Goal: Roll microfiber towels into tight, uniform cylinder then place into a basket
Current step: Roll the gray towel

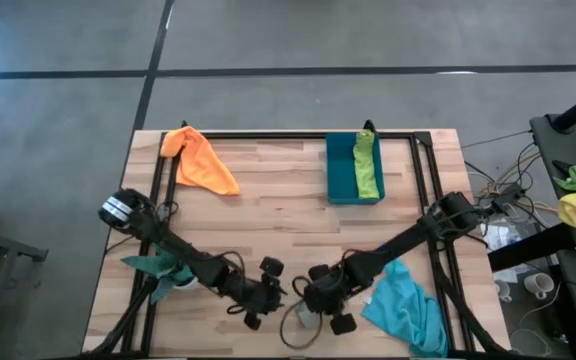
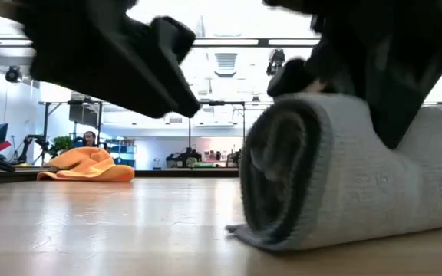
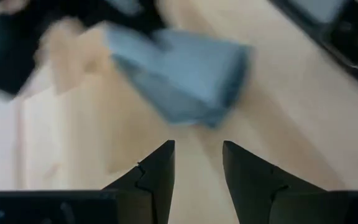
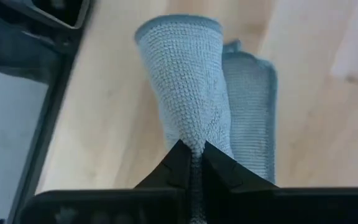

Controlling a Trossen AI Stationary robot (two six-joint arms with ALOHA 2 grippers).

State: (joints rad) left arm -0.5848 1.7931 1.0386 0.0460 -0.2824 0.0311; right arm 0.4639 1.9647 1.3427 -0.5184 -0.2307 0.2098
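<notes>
- Currently, the right gripper (image 4: 191, 158) is pinched tight on the grey towel (image 4: 188, 87); the right wrist view shows its two fingers (image 4: 173, 165) meeting on a fold of the cloth with almost no gap between them.
- The grey towel is rolled into a cylinder and lies on the wooden table (image 1: 268, 200) at the near edge, between the two grippers. In the low view its coiled end (image 2: 278, 172) faces the camera, with a loose flap touching the table surface.
- The left gripper (image 3: 197, 165) hovers just beside the grey towel, fingers partly apart and gripping nothing; the towel lies ahead of its tips, not touching them.
- The basket (image 1: 343, 170) stands at the far side of the table, right of centre, with the lime green towel (image 1: 366, 165) lying along its right-hand wall.
- The orange towel (image 1: 200, 160) lies crumpled near the far left corner of the table.
- The turquoise towel (image 1: 408, 312) lies spread at the near right corner, beside the right arm.
</notes>
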